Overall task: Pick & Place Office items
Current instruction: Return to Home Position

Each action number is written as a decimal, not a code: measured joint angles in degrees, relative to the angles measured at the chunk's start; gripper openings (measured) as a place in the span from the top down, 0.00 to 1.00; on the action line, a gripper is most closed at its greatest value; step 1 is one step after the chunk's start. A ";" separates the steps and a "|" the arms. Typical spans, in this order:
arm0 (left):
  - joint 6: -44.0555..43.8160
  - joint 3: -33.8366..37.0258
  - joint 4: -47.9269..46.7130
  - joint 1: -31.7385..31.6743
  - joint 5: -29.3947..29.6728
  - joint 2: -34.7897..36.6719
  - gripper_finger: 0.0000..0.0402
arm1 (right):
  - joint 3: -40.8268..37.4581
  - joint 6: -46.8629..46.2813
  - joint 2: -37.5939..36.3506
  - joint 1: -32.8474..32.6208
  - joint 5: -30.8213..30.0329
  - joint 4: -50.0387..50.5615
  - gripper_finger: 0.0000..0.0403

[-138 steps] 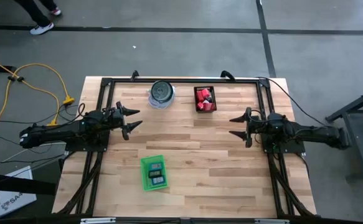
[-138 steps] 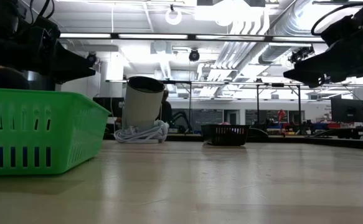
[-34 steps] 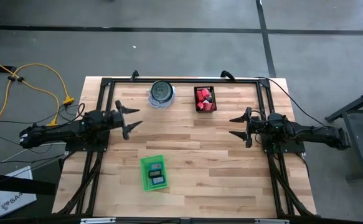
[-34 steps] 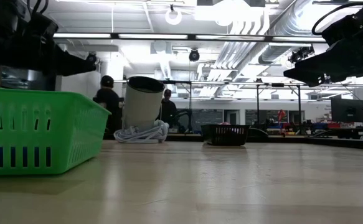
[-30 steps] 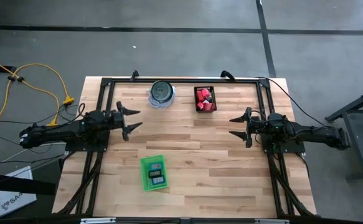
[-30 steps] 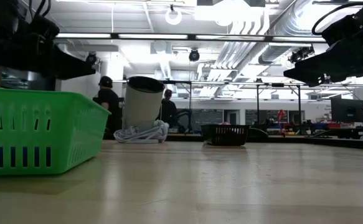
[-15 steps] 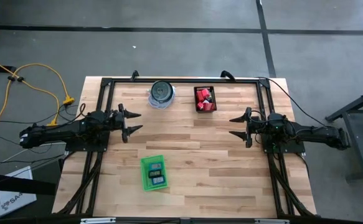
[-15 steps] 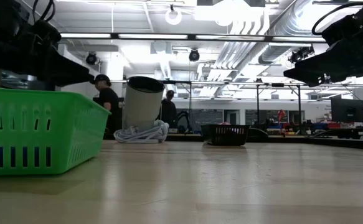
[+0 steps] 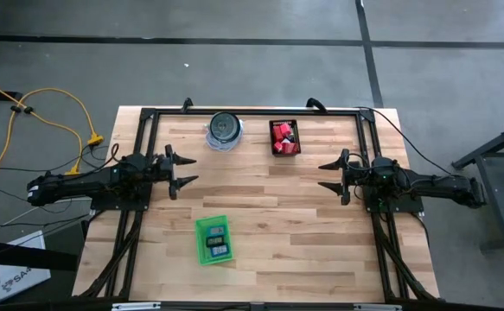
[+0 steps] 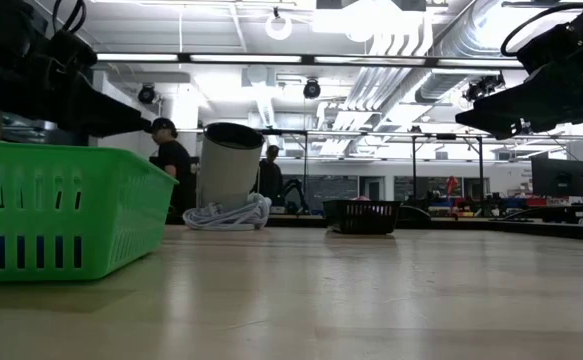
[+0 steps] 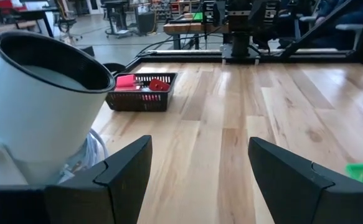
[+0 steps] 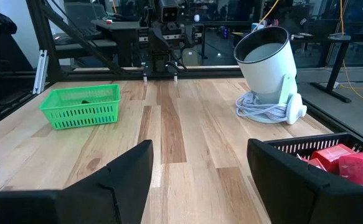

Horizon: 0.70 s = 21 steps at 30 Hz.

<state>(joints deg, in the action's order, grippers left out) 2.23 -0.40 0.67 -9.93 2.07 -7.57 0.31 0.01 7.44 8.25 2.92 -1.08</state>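
Note:
Red and pink office items (image 9: 283, 136) lie in a small black basket (image 11: 141, 93) at the table's far side. Small blue and dark pieces (image 9: 218, 243) lie in the green tray (image 9: 201, 239) near the front. My left gripper (image 9: 179, 168) hovers open above the table's left side, pointing right, with nothing between its fingers. My right gripper (image 9: 322, 176) hovers open above the right side, pointing left, also bare. In the right wrist view the red blocks (image 12: 343, 163) show in the basket beside the fingers.
A round white container (image 9: 224, 130) on a coil of cord stands at the far edge, left of the black basket. A black frame (image 9: 252, 111) rims the table. Bare wood lies between the two grippers. People stand in the room beyond the table (image 10: 174, 165).
My left gripper has swung its fingers a little toward the table's near edge and tipped slightly down, staying open over the same spot. The people in the room behind have shifted.

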 joint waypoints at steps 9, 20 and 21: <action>-0.82 0.00 0.00 0.00 0.02 0.00 0.36 | 0.00 0.00 0.02 0.00 0.00 0.00 0.38; -0.62 0.00 0.00 0.00 0.07 -0.02 0.36 | -0.01 0.01 0.00 0.00 0.00 0.00 0.38; -0.62 0.00 0.01 -0.01 0.09 -0.02 0.36 | -0.02 0.00 0.00 0.00 0.00 0.00 0.38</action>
<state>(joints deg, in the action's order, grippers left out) 1.60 -0.40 0.67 -9.94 2.15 -7.60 0.30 0.01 7.44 8.25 2.92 -1.08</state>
